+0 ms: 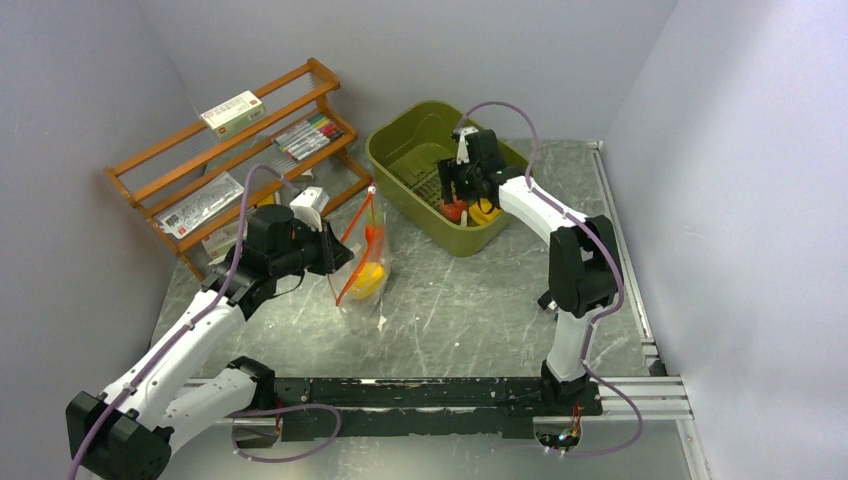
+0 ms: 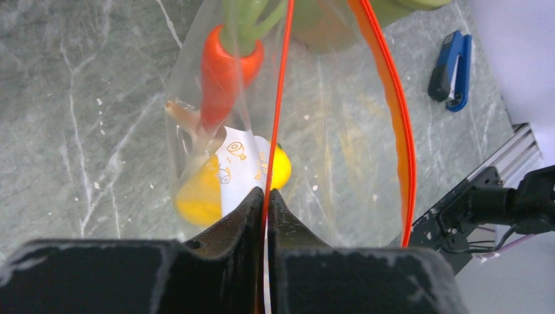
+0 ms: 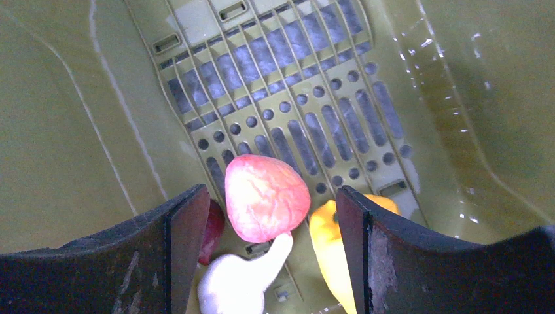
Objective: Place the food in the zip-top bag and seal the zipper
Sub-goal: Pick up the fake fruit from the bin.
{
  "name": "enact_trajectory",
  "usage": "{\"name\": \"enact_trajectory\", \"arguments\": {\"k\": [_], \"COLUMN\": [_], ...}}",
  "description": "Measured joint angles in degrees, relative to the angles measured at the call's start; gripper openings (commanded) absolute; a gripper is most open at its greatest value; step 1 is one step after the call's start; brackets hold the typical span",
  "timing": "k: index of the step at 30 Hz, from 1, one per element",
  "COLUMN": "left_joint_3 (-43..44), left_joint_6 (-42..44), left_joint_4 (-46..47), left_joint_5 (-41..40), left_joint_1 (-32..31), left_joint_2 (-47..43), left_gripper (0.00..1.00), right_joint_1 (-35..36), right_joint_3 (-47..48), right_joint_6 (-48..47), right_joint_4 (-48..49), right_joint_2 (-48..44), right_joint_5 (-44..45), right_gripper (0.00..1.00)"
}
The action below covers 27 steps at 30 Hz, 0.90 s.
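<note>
The clear zip-top bag [image 1: 362, 262] stands open on the table, with an orange carrot [image 2: 222, 72] and a yellow piece [image 2: 199, 196] inside. My left gripper [image 2: 266, 193] is shut on one side of the red-orange zipper [image 2: 278, 111]; the other side [image 2: 396, 111] bows away. My right gripper [image 3: 271, 203] is open inside the olive-green basket [image 1: 410, 150], straddling a red-orange round piece [image 3: 265, 196]. A white piece [image 3: 239, 281], a yellow piece [image 3: 330, 245] and a dark red piece [image 3: 214, 229] lie beside it.
A wooden rack [image 1: 240, 150] with markers and a box stands at the back left. A blue stapler [image 2: 451, 69] lies on the table by the right arm. The arms' black mounting rail [image 1: 450, 395] runs along the near edge.
</note>
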Motion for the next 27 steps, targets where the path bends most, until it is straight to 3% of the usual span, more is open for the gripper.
{"name": "enact_trajectory", "arguments": {"k": [4, 11, 20, 24, 27], "left_joint_3": [0.96, 4.61, 5.16, 6.16, 6.88], "left_joint_6": [-1.42, -1.11, 0.52, 0.92, 2.58], "left_joint_4": [-0.94, -5.75, -8.13, -8.87, -9.09], "left_joint_5": [-1.51, -3.28, -3.28, -3.26, -3.21], "left_joint_1": [0.00, 0.00, 0.00, 0.00, 0.00], "left_joint_2": [-0.28, 0.96, 4.44, 5.97, 6.34], "left_gripper": [0.07, 0.07, 0.07, 0.07, 0.07], "right_joint_1": [0.00, 0.02, -0.11, -0.26, 0.00], "right_joint_3": [-1.27, 6.86, 20.31, 22.73, 18.14], "right_joint_6": [1.49, 2.47, 4.50, 5.60, 7.69], "right_joint_4": [-0.13, 0.02, -8.55, -12.57, -11.93], "right_joint_2": [0.20, 2.36, 13.77, 15.74, 13.11], "right_joint_5": [0.02, 1.20, 13.44, 10.14, 5.33], "right_gripper": [0.71, 0.69, 0.69, 0.69, 0.72]}}
